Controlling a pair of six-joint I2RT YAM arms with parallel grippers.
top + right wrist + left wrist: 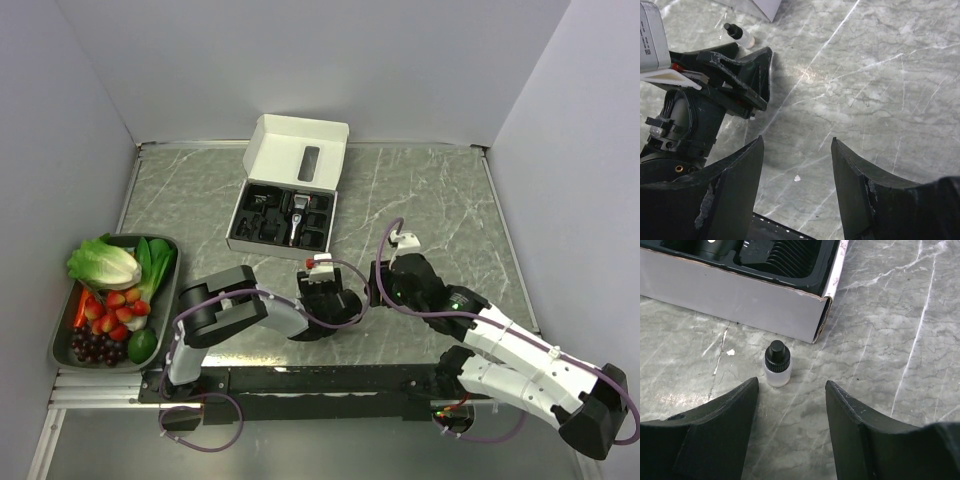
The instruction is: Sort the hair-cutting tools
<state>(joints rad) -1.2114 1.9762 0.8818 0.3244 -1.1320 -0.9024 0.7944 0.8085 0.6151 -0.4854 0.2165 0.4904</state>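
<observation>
The slim black-and-silver clipper (pixel 299 215) lies in the black insert of the open white box (pixel 282 248), with black comb attachments (pixel 262 212) around it. The left wrist view shows comb teeth (pixel 785 250) inside the box's near corner. A small clear bottle with a black cap (pixel 777 364) stands upright on the marble just outside that corner. My left gripper (pixel 791 385) is open just short of the bottle, not touching it. To its right, my right gripper (pixel 796 142) is open over bare marble, holding nothing. From there I also see the bottle (pixel 739 35) beyond the left gripper's fingers (pixel 757 65).
A dark tray (pixel 60 335) at the left edge holds lettuce (pixel 103 265), strawberries, grapes and a lime. The box lid (pixel 300 150) stands open at the back. White walls close in the table on three sides.
</observation>
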